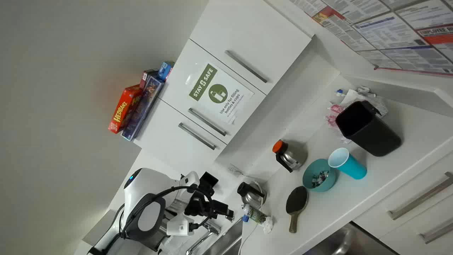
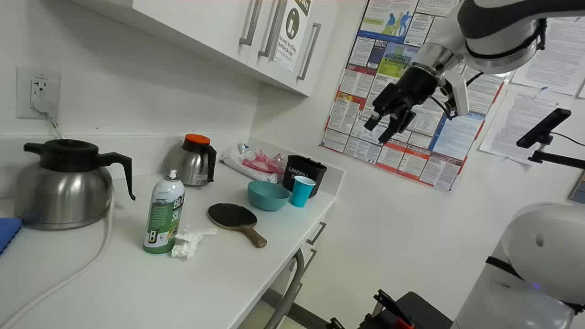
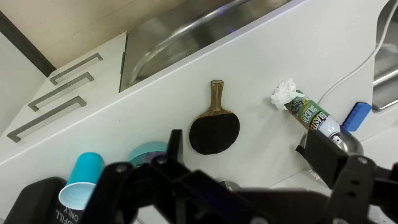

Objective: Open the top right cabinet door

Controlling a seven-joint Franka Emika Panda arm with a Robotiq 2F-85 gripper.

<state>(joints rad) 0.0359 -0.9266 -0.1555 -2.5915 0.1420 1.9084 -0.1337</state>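
The gripper point(image 2: 379, 130) hangs in the upper right of the frame in an exterior view, in front of a poster board point(image 2: 354, 114), slanting down to the left; its 2 fingers are spread, and the wrist view shows them wide apart, at the lower middle and lower right. Between them in that picture, a table-tennis paddle point(image 3: 214, 133) lies flat on the bench point(image 3: 155, 105), its grip toward the top of the frame. At the wrist view's right, a spray can point(image 3: 311, 113) has a crumpled tissue point(image 3: 284, 93) at its foot and a blue block point(image 3: 357, 116) near its cap; at the lower left are a teal bowl point(image 3: 147, 146), a blue cup point(image 3: 87, 168) and a black bin point(image 3: 40, 199). In an exterior view, an orange-lidded carafe point(image 2: 192, 164) stands behind the can, and a black-lidded carafe point(image 2: 64, 196) at the left. The top right cabinet door point(image 1: 181, 91) is in the upper middle of the frame in an exterior view, closed and flush with the plain white door point(image 1: 244, 39) at its upper right; it bears a slim silver handle point(image 1: 207, 122) and a green-and-white notice point(image 1: 218, 93). The gripper is lower in that frame, well apart from the handle. A red game box point(image 1: 127, 106) sits at the left of the door.
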